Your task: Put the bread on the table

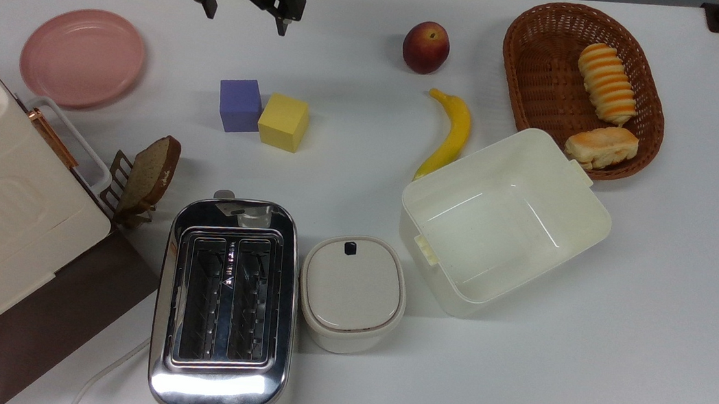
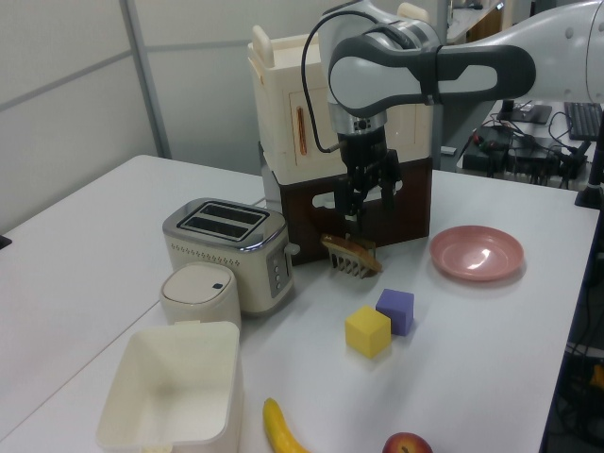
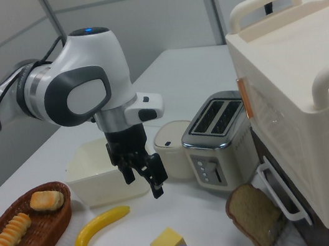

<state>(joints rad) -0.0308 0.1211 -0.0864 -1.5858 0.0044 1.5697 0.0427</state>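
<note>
The bread point(image 1: 607, 82), a long roll with cream and orange stripes, lies in the brown wicker basket point(image 1: 516, 66) at the top view's upper right, and it appears again in the right view point(image 3: 9, 234) at the lower left. My gripper point(image 1: 245, 19) hangs open and empty above the white table point(image 1: 684, 289), near the top view's upper left, far from the basket. In the left view the gripper point(image 2: 366, 206) points down above a rack with a bread slice. The right view puts the gripper point(image 3: 143, 182) above the banana and the cubes.
A pale bun point(image 1: 602, 147) shares the basket. A peach point(image 1: 426, 47), banana point(image 1: 450, 135) and open cream tub point(image 1: 504, 221) lie between gripper and basket. Purple cube point(image 1: 239, 105), yellow cube point(image 1: 283, 122), pink plate point(image 1: 82, 57), toaster point(image 1: 223, 307), lidded pot point(image 1: 351, 292) and bread slice point(image 1: 152, 171) fill the top view's left half.
</note>
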